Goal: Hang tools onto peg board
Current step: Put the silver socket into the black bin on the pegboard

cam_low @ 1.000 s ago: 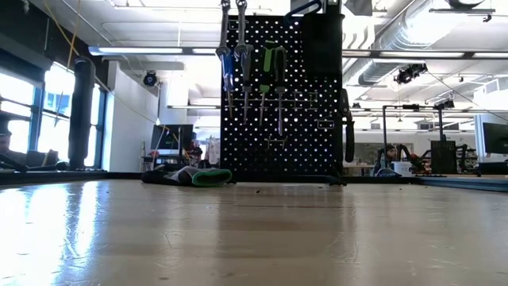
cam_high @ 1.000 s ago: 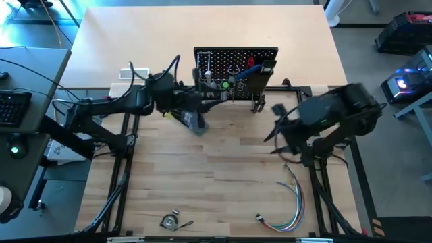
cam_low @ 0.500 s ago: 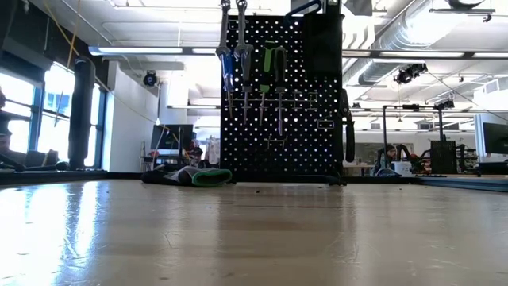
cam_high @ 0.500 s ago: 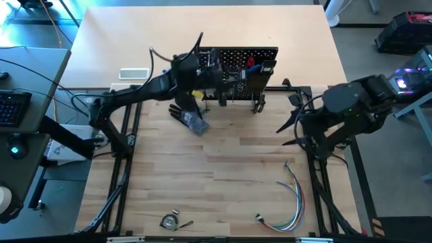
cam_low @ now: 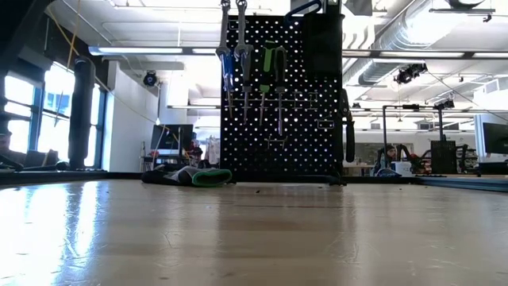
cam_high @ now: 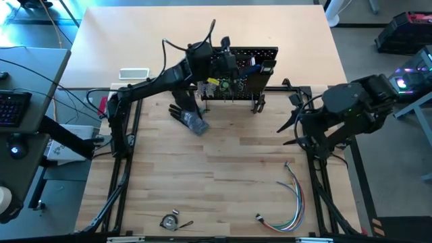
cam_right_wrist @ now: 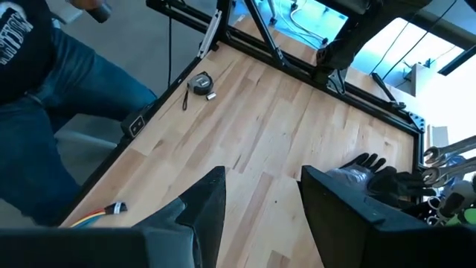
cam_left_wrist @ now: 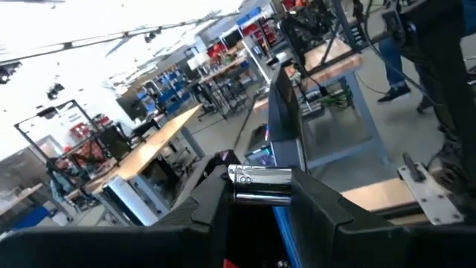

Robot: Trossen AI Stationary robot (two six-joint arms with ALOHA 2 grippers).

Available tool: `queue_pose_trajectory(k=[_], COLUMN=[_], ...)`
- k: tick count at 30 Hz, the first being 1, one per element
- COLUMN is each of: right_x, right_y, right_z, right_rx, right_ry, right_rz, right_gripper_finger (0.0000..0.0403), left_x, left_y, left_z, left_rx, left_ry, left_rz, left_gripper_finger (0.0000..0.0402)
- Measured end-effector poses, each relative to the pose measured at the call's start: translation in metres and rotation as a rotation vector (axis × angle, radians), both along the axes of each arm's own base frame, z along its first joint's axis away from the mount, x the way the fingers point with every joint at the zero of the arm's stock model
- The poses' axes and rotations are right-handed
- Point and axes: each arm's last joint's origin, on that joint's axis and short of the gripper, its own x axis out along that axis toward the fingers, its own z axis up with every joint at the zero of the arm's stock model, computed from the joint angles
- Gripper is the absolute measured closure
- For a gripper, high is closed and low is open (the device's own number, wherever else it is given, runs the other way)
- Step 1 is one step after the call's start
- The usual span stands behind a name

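Observation:
The peg board (cam_high: 260,51) stands upright at the table's far middle. In the low view the peg board (cam_low: 309,119) carries silver wrenches (cam_low: 225,40), a green-handled screwdriver (cam_low: 271,67) and a black bin (cam_low: 324,44). My left gripper (cam_high: 221,59) is level at the board's top left, shut on a small shiny silver socket. My right gripper (cam_high: 291,125) hangs open over the table's right side, its fingers (cam_right_wrist: 204,205) around nothing. My left gripper pinches the silver socket between its two fingers, which lie level and point toward the table's far right. The socket is lifted clear of the table.
A black glove (cam_high: 189,118) lies on the table just in front of the board's left end. A bundle of coloured wires (cam_high: 291,199) and a tape measure (cam_high: 170,221) lie near the front edge. A person in jeans (cam_right_wrist: 52,97) stands beside the table.
My left gripper has travelled from in front of the board's left end toward the far edge and the right, up to the board's top, keeping its hold on the socket. My right gripper has drawn back a little toward the table's right edge.

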Motion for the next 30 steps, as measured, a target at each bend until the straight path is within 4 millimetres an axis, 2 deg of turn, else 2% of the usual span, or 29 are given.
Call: queue_pose_trajectory(k=[9, 17, 23, 30], right_x=[0.002, 0.014, 0.016, 0.018], right_y=[0.001, 0.005, 0.005, 0.005], right_z=[-0.001, -0.006, -0.008, -0.010], right_rx=[0.001, -0.015, -0.016, 0.000], right_ry=[0.010, 0.036, 0.049, 0.061], right_rz=[-0.002, 0.004, 0.002, -0.056], right_gripper_finger=[0.0236, 0.0236, 0.0236, 0.0236], left_x=[0.008, 0.008, 0.009, -0.002], left_y=[0.010, 0.020, 0.009, -0.019], left_z=[-0.002, -0.009, -0.007, 0.008], left_rx=[0.014, -0.028, -0.031, 0.007], left_ry=[-0.021, 0.001, 0.014, 0.064], left_rz=[0.074, 0.095, 0.083, 0.091], left_gripper_finger=[0.0307, 0.0306, 0.0307, 0.0307])
